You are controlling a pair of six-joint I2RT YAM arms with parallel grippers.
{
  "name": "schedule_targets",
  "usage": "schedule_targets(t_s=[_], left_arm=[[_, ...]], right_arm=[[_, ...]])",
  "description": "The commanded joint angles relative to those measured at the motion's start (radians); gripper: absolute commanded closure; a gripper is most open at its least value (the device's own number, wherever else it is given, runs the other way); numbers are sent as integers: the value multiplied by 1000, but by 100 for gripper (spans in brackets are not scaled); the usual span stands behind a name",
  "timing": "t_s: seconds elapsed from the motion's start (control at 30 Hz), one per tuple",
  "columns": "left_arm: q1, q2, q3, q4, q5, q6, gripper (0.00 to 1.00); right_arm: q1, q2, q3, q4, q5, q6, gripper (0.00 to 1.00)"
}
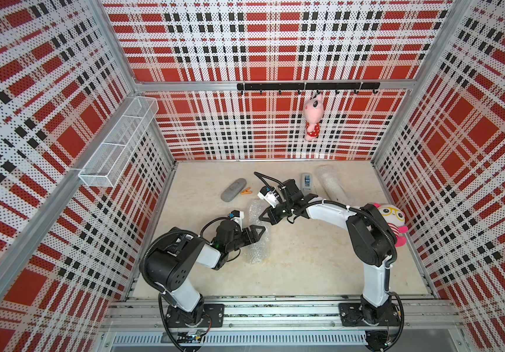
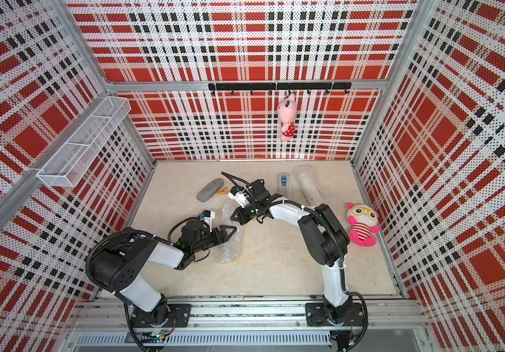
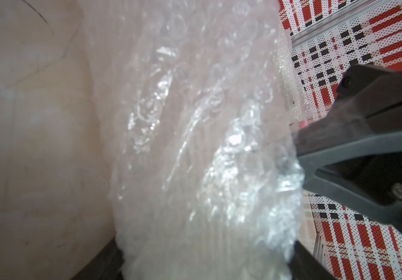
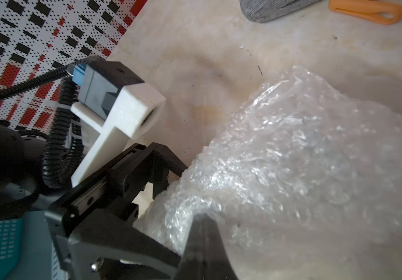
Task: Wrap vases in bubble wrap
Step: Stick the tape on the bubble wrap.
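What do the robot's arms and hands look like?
The left arm and right arm have bulky black joints, smooth white shells and black ribbed cables looping alongside. The left hand and right hand are black with triangular open-frame fingers; a white camera block sits behind each.

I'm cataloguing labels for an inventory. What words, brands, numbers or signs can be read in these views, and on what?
No text can be read in any view.
grey tape dispenser: any marking is too small to read.
black camera block in the right wrist view: a small raised mark, too blurred to read.
bubble wrap: no print shows.
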Motion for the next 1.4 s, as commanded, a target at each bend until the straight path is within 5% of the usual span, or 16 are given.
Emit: schedule_targets(t_s=[0.0,0.37,0.67,1.37], left_arm=[[-21,11,-28,-132,30,27,71],[-20,-1,-30,-139,28,25,72],[-21,-4,-31,-141,26,25,73],[-23,2,-34,-141,20,27,74]], right_arm=[[25,18,-32,-51,153,-54,100],[37,-26,-83,-43,265,-85,100],[16,-77,-123,-13,255,-90,60],[-94,-247,-208,128,-31,10,31]])
